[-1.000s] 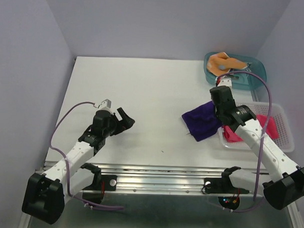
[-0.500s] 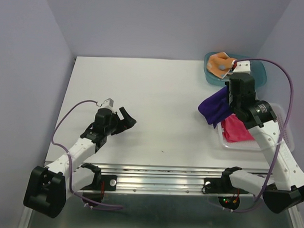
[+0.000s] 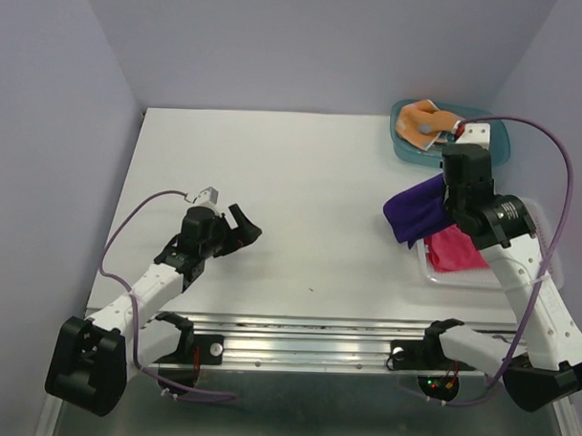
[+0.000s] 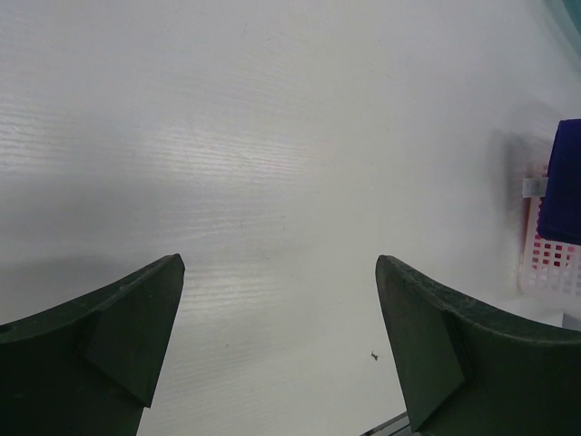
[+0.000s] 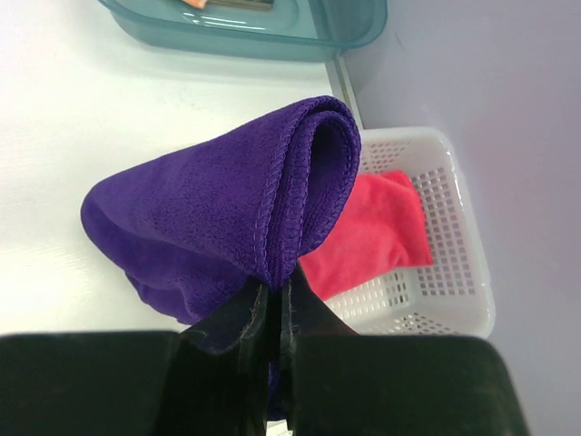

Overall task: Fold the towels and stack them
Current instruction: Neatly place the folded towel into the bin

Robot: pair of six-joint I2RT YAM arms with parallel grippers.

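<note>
The white counter [image 3: 302, 180] fills most of the top view. At its right side stands a white slotted basket [image 5: 463, 300], and behind that, at the far right corner, a teal bin [image 3: 499, 139].

The dark purple towel [image 3: 416, 211] hangs bunched and doubled over itself in a soft loop. It sits over the right part of the counter, just beside the basket's left wall and between the basket and the bin. Whether its lower folds touch the counter I cannot tell.

The pink-red towel [image 3: 452, 250] lies inside the basket, partly hidden by the right arm. The orange towel [image 3: 419, 122], with a pale blue dot showing, lies crumpled in the bin.

The right hand [image 5: 275, 291] is pinched tight on the purple towel's edge. The left hand [image 3: 245, 226] hovers low over the left half of the counter, well apart from every towel, fingers [image 4: 136, 318] spread wide around nothing.
</note>
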